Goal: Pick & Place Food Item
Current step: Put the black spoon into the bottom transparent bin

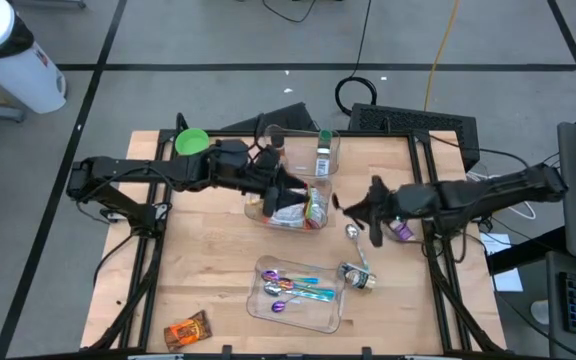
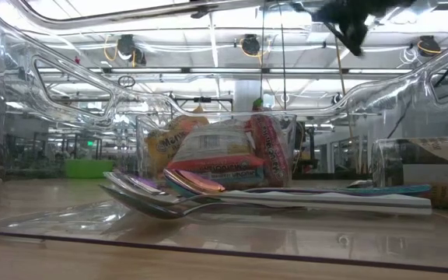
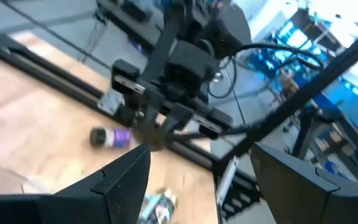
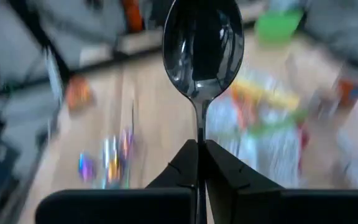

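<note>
Right wrist view: your right fingers (image 4: 199, 163) pinch the handle of a shiny metal spoon (image 4: 201, 53), bowl outward, lifted for carrying | left fingers (image 3: 194, 177) wide, empty, above the clear plastic bin of food packets (image 1: 293, 208) at counter centre, twelve o'clock of the clear cutlery tray (image 1: 323, 312).
</note>
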Motion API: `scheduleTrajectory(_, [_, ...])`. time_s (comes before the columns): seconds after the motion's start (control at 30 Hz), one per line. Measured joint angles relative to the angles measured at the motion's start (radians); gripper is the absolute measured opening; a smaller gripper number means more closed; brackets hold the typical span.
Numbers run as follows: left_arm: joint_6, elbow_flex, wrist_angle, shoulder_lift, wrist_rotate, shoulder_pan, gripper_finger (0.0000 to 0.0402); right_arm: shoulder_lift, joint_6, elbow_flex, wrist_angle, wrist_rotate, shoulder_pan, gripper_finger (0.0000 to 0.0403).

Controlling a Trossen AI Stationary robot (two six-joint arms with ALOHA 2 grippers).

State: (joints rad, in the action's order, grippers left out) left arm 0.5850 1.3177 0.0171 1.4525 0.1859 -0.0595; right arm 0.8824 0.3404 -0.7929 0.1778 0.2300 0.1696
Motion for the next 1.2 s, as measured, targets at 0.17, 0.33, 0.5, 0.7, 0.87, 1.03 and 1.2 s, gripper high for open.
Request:
scheduleTrajectory(0.17, [-0.008, 0.0, -0.074, 0.0, -0.075, 0.004, 0.028, -0.002, -0.01, -0.001, -0.229, 0.093, -0.023, 0.0001])
scheduleTrajectory(0.33, [-0.012, -0.001, -0.147, 0.035, -0.117, 0.023, 0.028, 0.047, -0.014, -0.001, -0.494, 0.115, -0.073, 0.0001])
scheduleTrajectory(0.5, [-0.007, 0.001, -0.262, 0.097, -0.111, 0.039, 0.028, 0.114, 0.056, -0.003, -0.709, 0.085, -0.115, 0.0])
scheduleTrajectory(0.7, [0.027, -0.001, -0.282, 0.151, -0.114, 0.044, 0.028, 0.184, 0.144, 0.0, -0.824, 0.027, -0.135, 0.0])
scheduleTrajectory(0.87, [0.026, -0.001, -0.284, 0.167, -0.159, 0.043, 0.028, 0.211, 0.173, -0.001, -0.859, 0.023, -0.135, 0.0])
scheduleTrajectory(1.03, [0.001, -0.001, -0.28, 0.165, -0.217, 0.041, 0.028, 0.212, 0.181, -0.001, -0.863, 0.003, -0.135, 0.0])
scheduleTrajectory(1.2, [0.004, -0.001, -0.271, 0.165, -0.213, 0.033, 0.0263, 0.213, 0.179, -0.001, -0.867, 0.004, -0.135, 0.0])
